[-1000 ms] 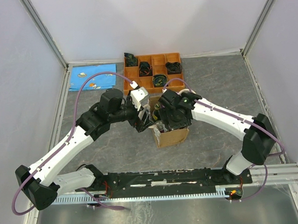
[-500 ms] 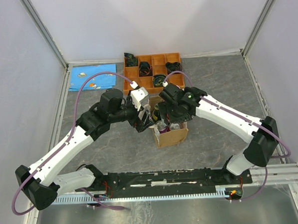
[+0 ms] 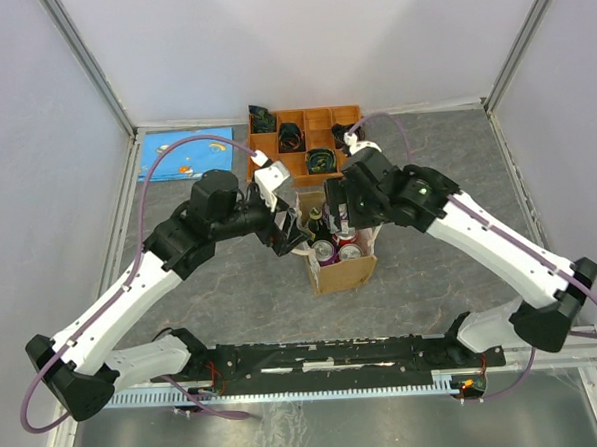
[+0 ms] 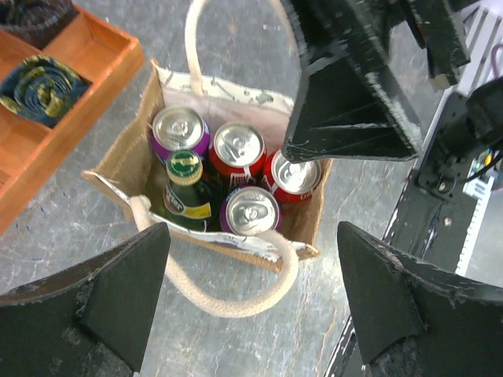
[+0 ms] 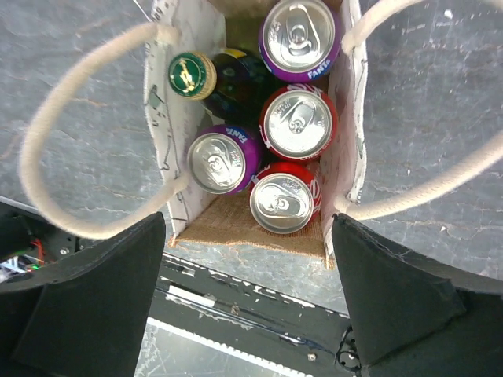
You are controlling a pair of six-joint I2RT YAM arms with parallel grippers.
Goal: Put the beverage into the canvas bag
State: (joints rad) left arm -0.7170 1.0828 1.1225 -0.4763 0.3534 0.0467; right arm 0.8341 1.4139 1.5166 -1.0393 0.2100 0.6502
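The canvas bag (image 3: 343,273) stands open on the table between my arms, tan with cream loop handles (image 4: 228,302). It holds several drinks: two purple cans (image 5: 218,161), two red cans (image 5: 283,200) and a green bottle (image 5: 192,75). They also show in the left wrist view, with a purple can (image 4: 250,210) nearest. My left gripper (image 4: 251,314) is open and empty, beside the bag's left side (image 3: 295,234). My right gripper (image 5: 247,306) is open and empty, above the bag's mouth (image 3: 340,211).
An orange compartment tray (image 3: 304,143) with dark coiled items sits just behind the bag, also in the left wrist view (image 4: 47,86). A blue cloth (image 3: 185,154) lies at the back left. A black rail (image 3: 336,357) runs along the near edge. Walls enclose the table.
My right gripper has lifted up and back off the bag's mouth, and the can tops now show inside. My left arm has shifted slightly back.
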